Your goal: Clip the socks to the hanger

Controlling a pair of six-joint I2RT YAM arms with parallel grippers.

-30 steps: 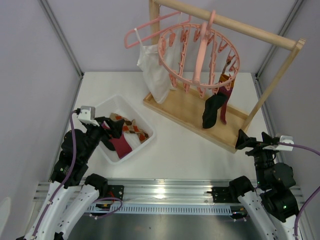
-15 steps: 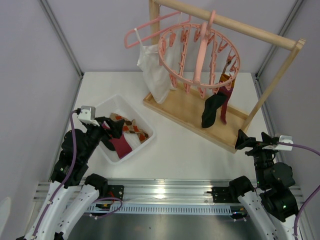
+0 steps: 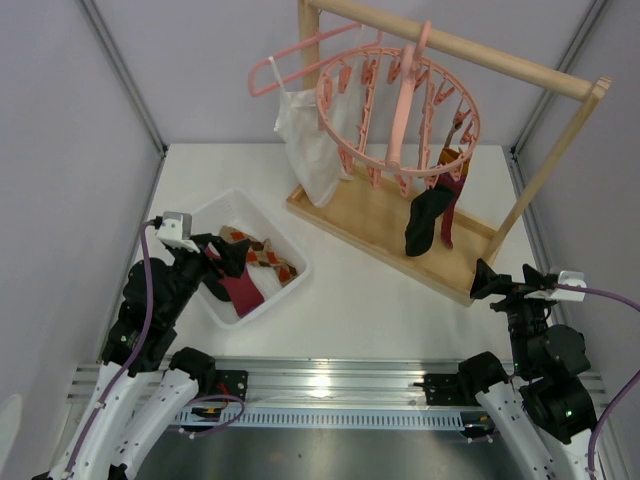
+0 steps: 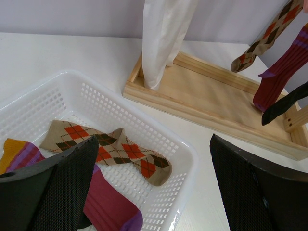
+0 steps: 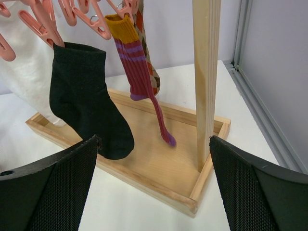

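The round pink hanger (image 3: 395,95) with dangling clips hangs from the wooden rail. Clipped to its right side are a black sock (image 3: 424,222) (image 5: 86,101), a maroon sock (image 5: 139,72) and a tan argyle sock (image 4: 269,34). In the white basket (image 3: 290,250) lie a tan argyle sock (image 4: 110,149) and a maroon sock with a purple toe (image 4: 103,204). My left gripper (image 3: 228,256) (image 4: 151,192) is open above the basket's near side. My right gripper (image 3: 500,282) (image 5: 154,187) is open and empty, just in front of the rack's base.
A wooden rack (image 3: 385,230) with a tray base and an upright post (image 5: 207,82) stands at the back right. A white camisole (image 3: 310,140) on a thin pink coat hanger (image 3: 290,60) hangs at its left end. Grey walls enclose the table.
The black sock swings slightly on its clip. Both arms have stayed where they were.
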